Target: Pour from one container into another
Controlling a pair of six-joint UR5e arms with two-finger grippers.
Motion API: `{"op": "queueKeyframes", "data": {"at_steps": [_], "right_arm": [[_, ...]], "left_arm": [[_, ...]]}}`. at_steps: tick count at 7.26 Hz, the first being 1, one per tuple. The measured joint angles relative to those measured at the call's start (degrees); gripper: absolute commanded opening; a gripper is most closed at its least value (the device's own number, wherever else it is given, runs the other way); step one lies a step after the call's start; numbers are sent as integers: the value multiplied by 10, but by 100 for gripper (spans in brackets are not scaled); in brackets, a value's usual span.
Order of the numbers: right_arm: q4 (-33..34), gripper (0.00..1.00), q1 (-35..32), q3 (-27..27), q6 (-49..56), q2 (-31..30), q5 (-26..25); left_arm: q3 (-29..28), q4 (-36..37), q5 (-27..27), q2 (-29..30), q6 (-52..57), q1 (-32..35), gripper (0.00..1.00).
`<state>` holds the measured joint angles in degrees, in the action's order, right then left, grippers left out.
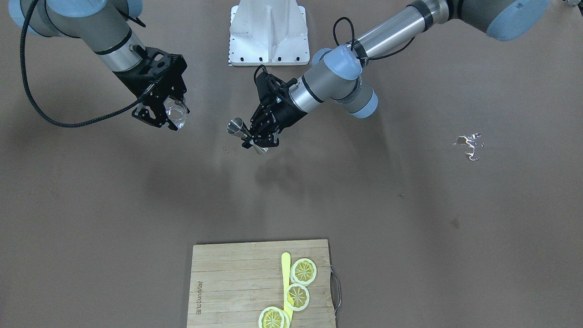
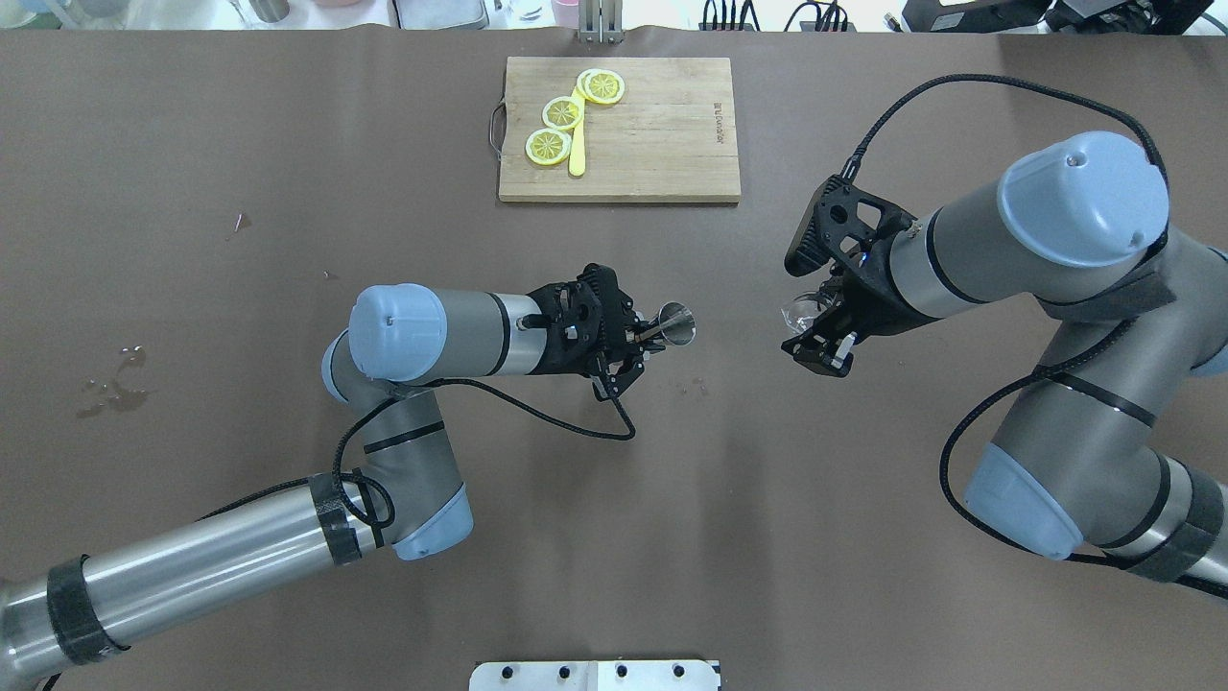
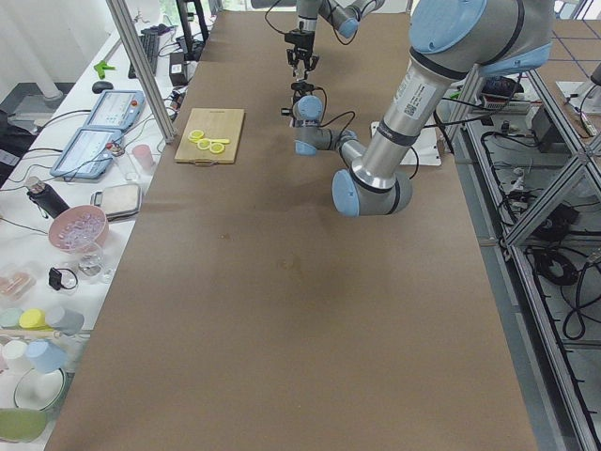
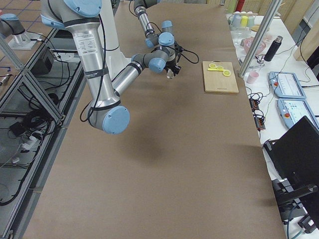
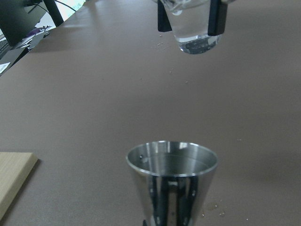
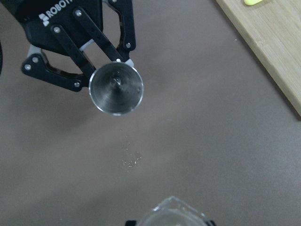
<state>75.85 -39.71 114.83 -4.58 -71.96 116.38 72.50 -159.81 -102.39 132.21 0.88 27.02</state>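
My left gripper point(image 2: 638, 341) is shut on the waist of a steel jigger point(image 2: 674, 323), held above the table's middle and tilted with its mouth toward the right arm. The left wrist view shows the jigger point(image 5: 171, 181) from close up, with its rim in front. My right gripper point(image 2: 815, 326) is shut on a clear glass point(image 2: 801, 312), held in the air a short gap from the jigger. In the front-facing view the glass point(image 1: 176, 114) is on the left and the jigger point(image 1: 239, 130) is right of it. I cannot tell how much liquid either one holds.
A wooden cutting board point(image 2: 662, 144) at the table's far edge carries lemon slices point(image 2: 563, 112) and a yellow knife. A wet spill point(image 2: 110, 389) marks the table's left end. Small droplets point(image 6: 129, 157) lie under the jigger. The white base plate point(image 1: 268, 32) is at the robot's side.
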Motion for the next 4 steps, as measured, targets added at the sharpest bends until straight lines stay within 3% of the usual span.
{"op": "queueKeyframes", "data": {"at_steps": [4], "right_arm": [[2,0,6,-12,45,22,-4]], "left_arm": [[-16,-1,0,16,-1,0,0]]}}
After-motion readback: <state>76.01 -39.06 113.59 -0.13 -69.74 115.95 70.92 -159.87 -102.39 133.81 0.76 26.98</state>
